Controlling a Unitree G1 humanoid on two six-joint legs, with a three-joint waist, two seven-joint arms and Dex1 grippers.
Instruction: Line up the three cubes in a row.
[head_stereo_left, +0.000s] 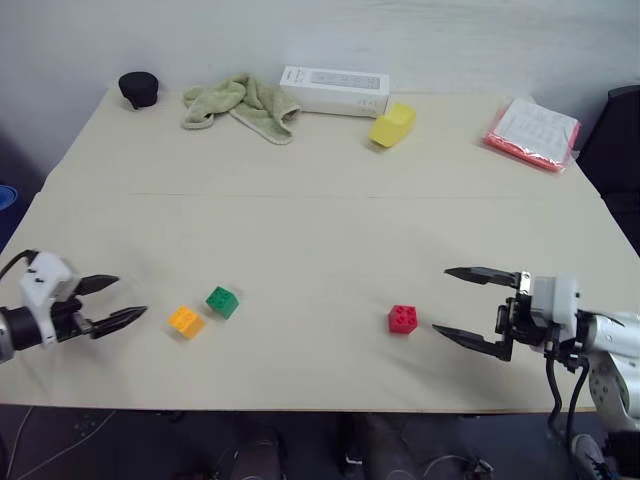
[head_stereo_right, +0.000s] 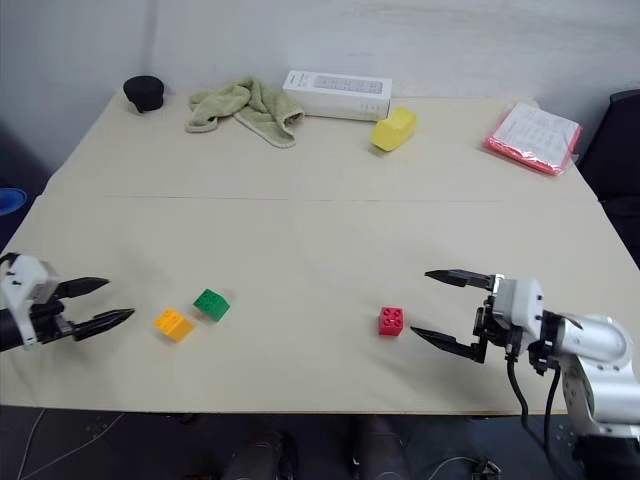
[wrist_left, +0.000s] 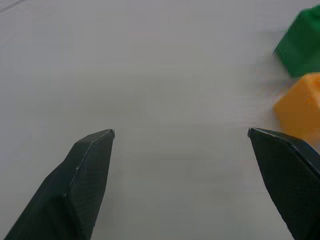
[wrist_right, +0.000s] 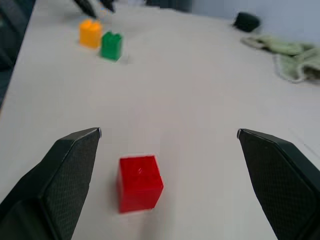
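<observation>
1. Beige table (head_stereo_left: 320, 220) stands against a pale wall; a green cloth (head_stereo_left: 243, 104), white box (head_stereo_left: 334, 90) and yellow block (head_stereo_left: 392, 125) lie along its far edge.
2. Orange cube (head_stereo_left: 185, 321) and green cube (head_stereo_left: 222, 301) sit just beside each other, near left.
3. Red cube (head_stereo_left: 403, 319) sits well apart, near right.
4. Left tool (head_stereo_left: 122, 302): jaws spread, empty, near the orange cube.
5. Right tool (head_stereo_left: 450, 301): jaws spread, empty, just beside the red cube.
</observation>
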